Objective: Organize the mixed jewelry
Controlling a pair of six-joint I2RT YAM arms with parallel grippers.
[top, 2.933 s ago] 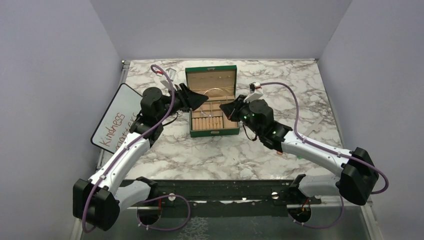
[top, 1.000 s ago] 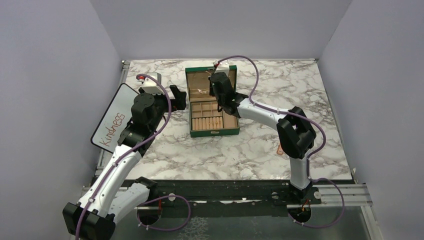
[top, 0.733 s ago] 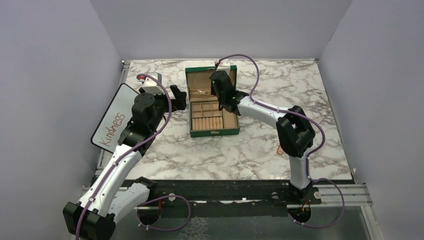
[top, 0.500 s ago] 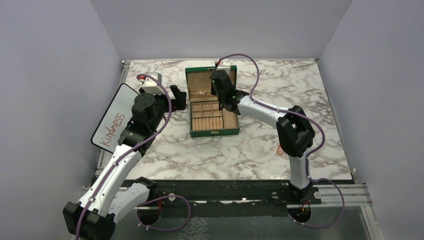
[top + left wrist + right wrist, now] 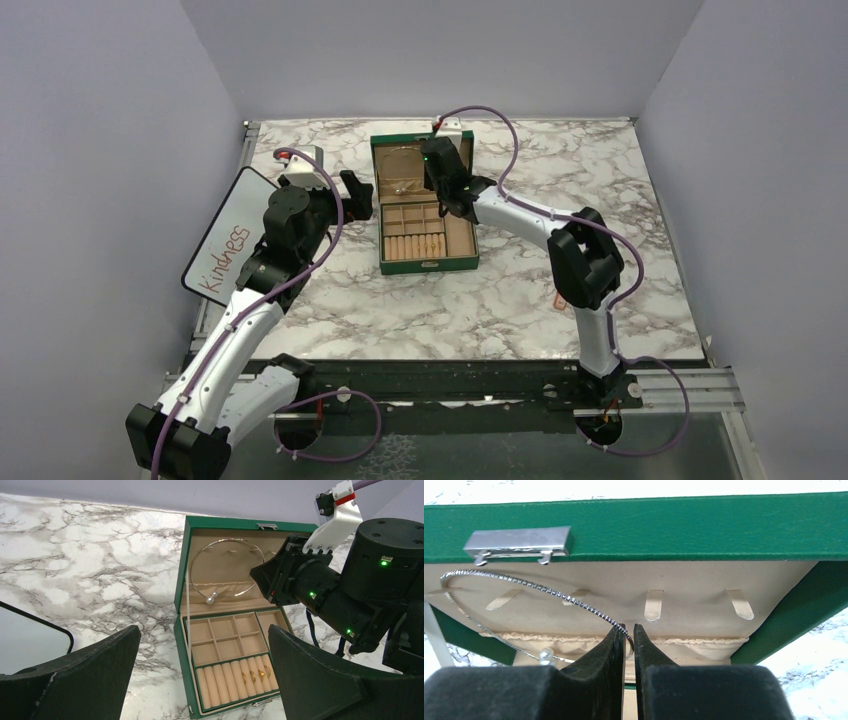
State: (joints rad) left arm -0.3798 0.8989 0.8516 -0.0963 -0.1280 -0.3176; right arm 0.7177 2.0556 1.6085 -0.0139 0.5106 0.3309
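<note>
Right gripper (image 5: pixel 629 630), lower centre, jaws barely parted, loosely straddling thin silvery wire necklace loop (image 5: pixel 524 583); withdrawing may snag it off green jewellery box lid (image 5: pixel 684 525).

A fixed overhead camera looks steeply down from high behind the near edge of the marble bench (image 5: pixel 480 300), showing the whole open green jewelry box (image 5: pixel 428 266) at a distance. The left wrist camera faces the box from its front left at middle range, between the spread fingers of the left hand (image 5: pixel 205 627). The right wrist camera sits very close to the box's open lid (image 5: pixel 674 525), facing its lining. All three views share that lid.
</note>
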